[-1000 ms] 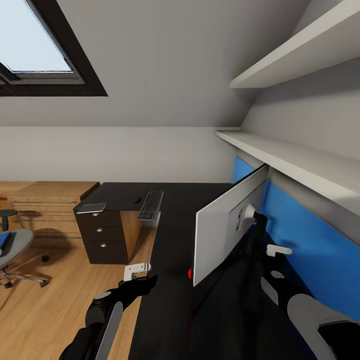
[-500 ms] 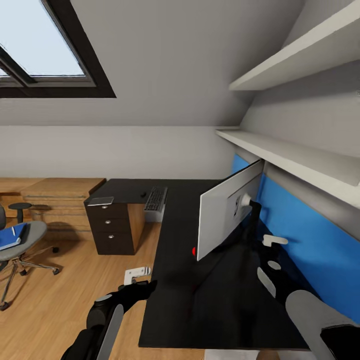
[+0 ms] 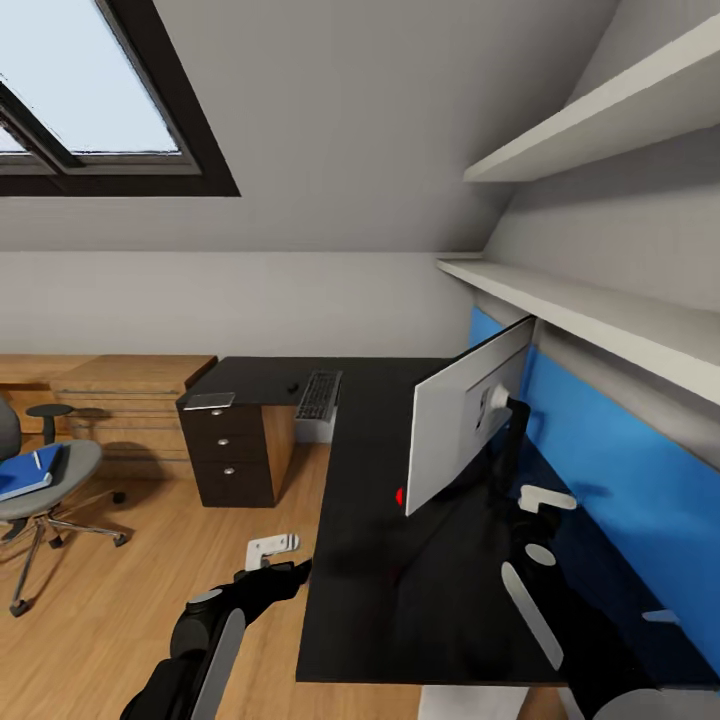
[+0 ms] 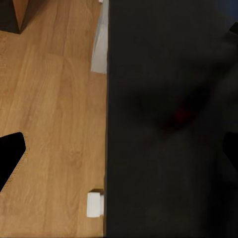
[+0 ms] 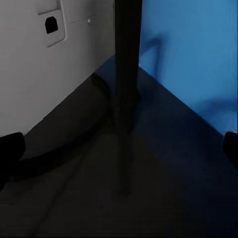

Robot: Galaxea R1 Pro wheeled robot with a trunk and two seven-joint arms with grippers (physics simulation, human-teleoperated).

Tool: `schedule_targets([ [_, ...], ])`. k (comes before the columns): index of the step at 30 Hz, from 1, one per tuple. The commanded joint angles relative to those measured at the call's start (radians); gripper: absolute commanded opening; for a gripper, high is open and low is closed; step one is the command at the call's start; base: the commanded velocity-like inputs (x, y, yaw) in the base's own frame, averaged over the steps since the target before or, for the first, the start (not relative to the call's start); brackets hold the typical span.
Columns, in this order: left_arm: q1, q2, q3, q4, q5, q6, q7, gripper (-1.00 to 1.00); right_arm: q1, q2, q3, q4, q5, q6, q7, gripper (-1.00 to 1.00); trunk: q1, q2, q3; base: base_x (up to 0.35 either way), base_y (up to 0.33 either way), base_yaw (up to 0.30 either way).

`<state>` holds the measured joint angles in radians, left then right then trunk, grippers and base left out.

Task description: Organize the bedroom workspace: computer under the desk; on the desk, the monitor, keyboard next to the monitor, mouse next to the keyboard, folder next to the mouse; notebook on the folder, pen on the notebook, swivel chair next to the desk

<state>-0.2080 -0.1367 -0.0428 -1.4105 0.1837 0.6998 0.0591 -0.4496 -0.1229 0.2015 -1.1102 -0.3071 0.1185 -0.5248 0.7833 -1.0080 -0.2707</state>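
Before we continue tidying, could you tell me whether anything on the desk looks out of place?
Yes: the monitor stands on the desk at an angle, with its white back toward the blue back panel and its screen facing the room.

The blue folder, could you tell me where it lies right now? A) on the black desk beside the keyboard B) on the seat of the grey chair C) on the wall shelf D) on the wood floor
B: in the head view the folder rests on the seat of the chair, off to the left of the desk, while the keyboard sits apart on the desktop.
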Motion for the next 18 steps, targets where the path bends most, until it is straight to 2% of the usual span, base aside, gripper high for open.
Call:
schedule_targets([
  [1,-0.001,0.0,0.0,-0.001,0.01,0.004,0.006,1.0,0.004,0.006,0.005,-0.011,-0.003,0.011,-0.017,1.0,0.0,-0.001,-0.001,-0.003,0.25,0.0],
  [3,-0.001,0.0,0.0,-0.002,0.01,0.004,0.007,1.0,0.014,0.029,0.006,-0.03,0.001,0.019,-0.035,1.0,0.0,-0.001,-0.001,-0.002,0.274,0.0],
  [8,-0.001,0.002,0.003,-0.002,0.009,0.004,0.007,1.0,0.025,0.058,0.015,-0.052,0.024,0.025,-0.055,1.0,0.0,-0.001,-0.001,-0.001,0.304,0.0],
  [11,-0.001,0.002,0.007,-0.002,0.009,0.004,0.007,1.0,0.026,0.064,0.03,-0.054,0.037,0.025,-0.058,1.0,0.0,-0.001,-0.001,0.0,0.317,0.0],
  [18,-0.001,0.002,0.013,-0.002,0.008,0.004,0.008,1.0,0.028,0.075,0.097,-0.057,0.053,0.023,-0.092,1.0,0.0,-0.001,-0.001,0.0,0.319,0.0],
])
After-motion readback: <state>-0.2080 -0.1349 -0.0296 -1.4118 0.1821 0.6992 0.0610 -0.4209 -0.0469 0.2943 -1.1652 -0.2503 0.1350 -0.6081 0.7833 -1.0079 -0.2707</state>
